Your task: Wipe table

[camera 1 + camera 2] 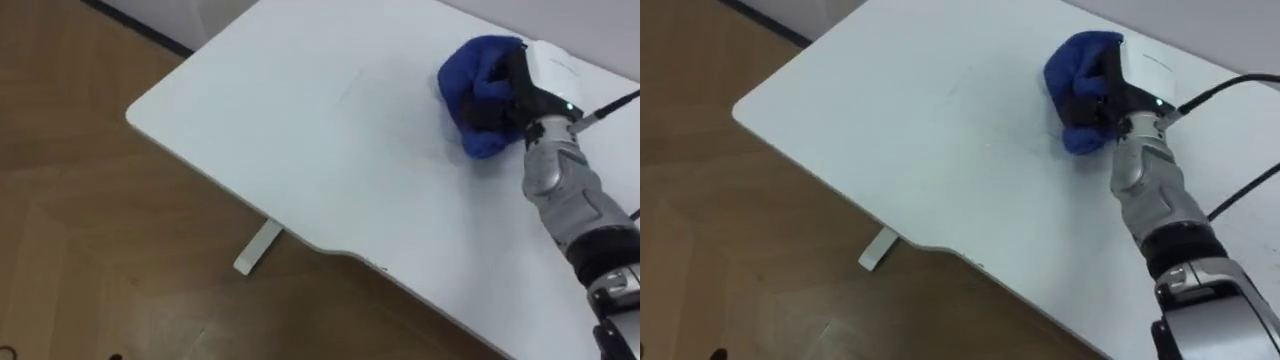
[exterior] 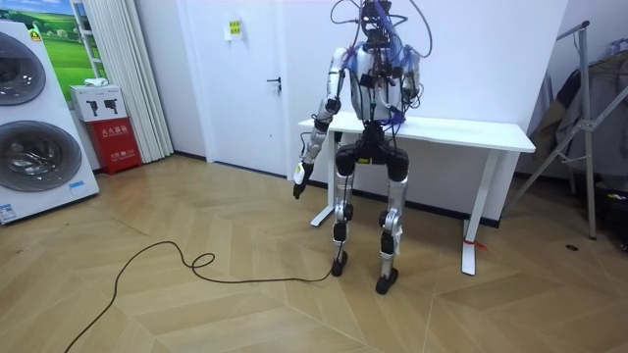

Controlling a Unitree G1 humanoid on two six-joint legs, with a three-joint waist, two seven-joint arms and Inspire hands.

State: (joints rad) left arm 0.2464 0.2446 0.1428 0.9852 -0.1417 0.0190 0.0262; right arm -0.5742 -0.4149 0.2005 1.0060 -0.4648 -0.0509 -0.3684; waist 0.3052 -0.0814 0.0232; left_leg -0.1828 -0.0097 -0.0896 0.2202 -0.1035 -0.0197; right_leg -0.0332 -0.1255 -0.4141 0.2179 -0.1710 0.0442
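A bunched blue cloth [image 1: 478,75] [image 1: 1072,65] lies on the white table [image 1: 300,130] [image 1: 900,120] toward its far right part. My right hand [image 1: 522,92] [image 1: 1113,92] rests on the cloth's right side, with its dark fingers curled into the folds. The arm reaches in from the lower right. In the room view I stand upright against the table's [image 2: 471,132] near edge, facing it. My left hand [image 2: 298,182] hangs at my side below the tabletop, away from the cloth.
The table's left corner [image 1: 135,110] and front edge drop off to a wooden floor [image 1: 90,250], with a white table foot [image 1: 258,248] below. Around the room stand washing machines [image 2: 29,127], a red box [image 2: 118,142], a door [image 2: 245,78] and a metal rack [image 2: 589,118].
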